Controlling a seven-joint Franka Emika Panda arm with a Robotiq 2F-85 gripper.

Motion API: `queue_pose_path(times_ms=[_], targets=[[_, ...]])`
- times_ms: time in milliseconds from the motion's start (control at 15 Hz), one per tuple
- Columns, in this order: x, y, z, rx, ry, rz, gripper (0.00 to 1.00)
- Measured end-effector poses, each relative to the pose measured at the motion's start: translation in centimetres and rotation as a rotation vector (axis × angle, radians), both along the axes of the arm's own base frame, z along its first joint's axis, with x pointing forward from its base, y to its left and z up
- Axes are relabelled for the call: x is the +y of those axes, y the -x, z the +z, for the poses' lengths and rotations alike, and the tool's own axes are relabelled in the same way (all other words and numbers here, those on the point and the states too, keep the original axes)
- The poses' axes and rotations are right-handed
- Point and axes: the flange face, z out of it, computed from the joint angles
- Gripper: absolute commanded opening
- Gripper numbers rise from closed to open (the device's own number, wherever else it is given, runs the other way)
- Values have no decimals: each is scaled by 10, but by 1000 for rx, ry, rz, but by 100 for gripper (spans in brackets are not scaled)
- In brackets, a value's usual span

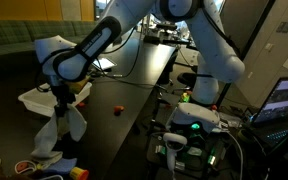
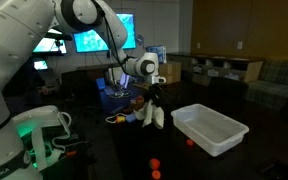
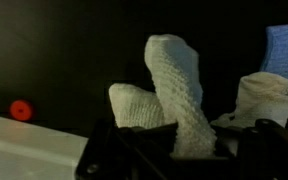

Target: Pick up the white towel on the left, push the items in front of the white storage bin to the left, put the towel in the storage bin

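Gripping: the end effector is closed on the white towel, pinching it near its top.
Towel: it hangs below the fingers in loose folds, lifted off the dark tabletop. In both exterior views its lower corners dangle free.
Wrist view: the towel bunches between the fingers in two knitted lobes. More pale fabric shows off to one side, with the black tabletop behind.
Storage bin: the white storage bin stands on the tabletop near the hanging towel and apart from it. In an exterior view it sits just behind the end effector. In the wrist view its pale rim fills the lower left corner.
Red disc: a small red disc lies on the tabletop, well apart from the towel. In the wrist view a red disc sits just beyond the bin's rim.
Orange bits: a few small orange-red pieces lie on the tabletop in front of the bin. They are too small to name.
Blue cloth: a blue cloth shows in the upper right corner of the wrist view.
Arm: the white arm arches over the tabletop to the towel.
Screens: lit monitors glow behind the arm.
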Motion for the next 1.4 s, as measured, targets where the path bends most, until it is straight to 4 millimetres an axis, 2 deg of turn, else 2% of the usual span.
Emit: queue_pose_path(times_ms=[467, 667, 933, 1067, 1200, 1400], targets=[[-149, 0, 84, -72, -58, -302, 3], [-231, 6, 119, -135, -51, -455, 3], [-343, 26, 161, -199, -30, -677, 3], [-393, 38, 170, -218, -11, -784, 3], [-433, 50, 171, -222, 11, -861, 3], [-468, 66, 157, -201, 59, -920, 3]])
